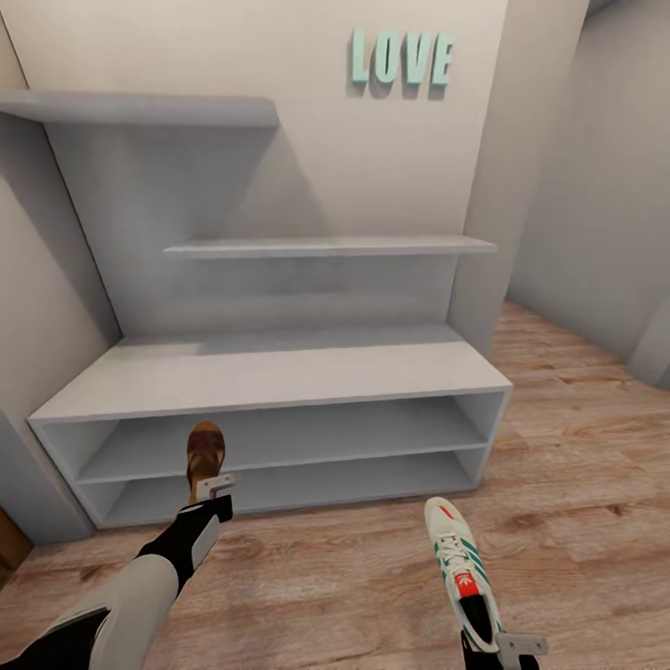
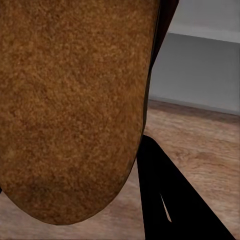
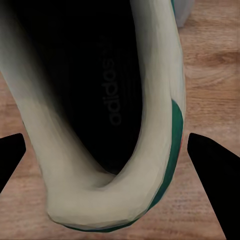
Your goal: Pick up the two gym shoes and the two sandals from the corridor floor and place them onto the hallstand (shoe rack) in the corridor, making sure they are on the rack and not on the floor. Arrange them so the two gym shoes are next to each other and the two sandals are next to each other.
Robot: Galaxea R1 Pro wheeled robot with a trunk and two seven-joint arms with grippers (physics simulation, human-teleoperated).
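The white-grey hallstand [image 1: 279,372] stands ahead against the wall, and its bench top and two low shelves hold nothing. My left gripper [image 1: 210,488] is shut on a brown sandal [image 1: 205,451], held upright in front of the low shelves. The sandal's sole [image 2: 70,100] is close to the camera, beside one black finger [image 2: 175,200]. My right gripper [image 1: 502,651] is shut on the heel of a white gym shoe [image 1: 458,558] with teal stripes, toe pointing at the rack. Fingers [image 3: 212,175] flank its heel [image 3: 100,200]. The other sandal and gym shoe are out of view.
Wood plank floor [image 1: 577,484] spreads in front of the rack and off to the right. Two staggered upper shelves [image 1: 326,247] hang above the bench. Teal "LOVE" letters [image 1: 402,58] are on the wall. A wall corner [image 1: 484,279] borders the rack's right end.
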